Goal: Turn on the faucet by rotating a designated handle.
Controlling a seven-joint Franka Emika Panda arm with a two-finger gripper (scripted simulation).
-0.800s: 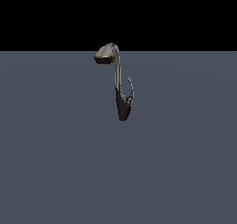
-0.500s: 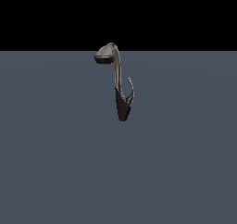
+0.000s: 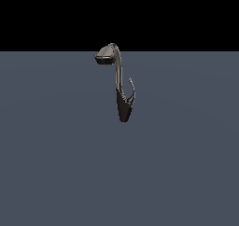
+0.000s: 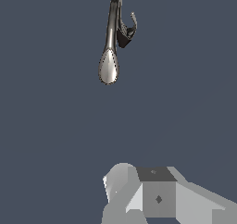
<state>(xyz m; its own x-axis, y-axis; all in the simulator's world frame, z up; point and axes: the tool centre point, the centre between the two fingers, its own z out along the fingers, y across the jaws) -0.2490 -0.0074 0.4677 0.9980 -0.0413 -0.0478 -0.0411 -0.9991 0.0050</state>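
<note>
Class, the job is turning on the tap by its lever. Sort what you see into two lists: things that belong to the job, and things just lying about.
Belongs to the job:
- faucet
- handle, the short lever off the dark base
- gripper, partly in the wrist view, far from the faucet

Just lying about:
- nothing else shows; only the plain grey floor

The faucet [image 3: 122, 106] stands alone, its dark tapered base carrying a slim grey neck that curves to a flat spout head. The handle [image 3: 132, 90], a thin curved grey sliver, branches from the base on the exterior view's right.
</note>
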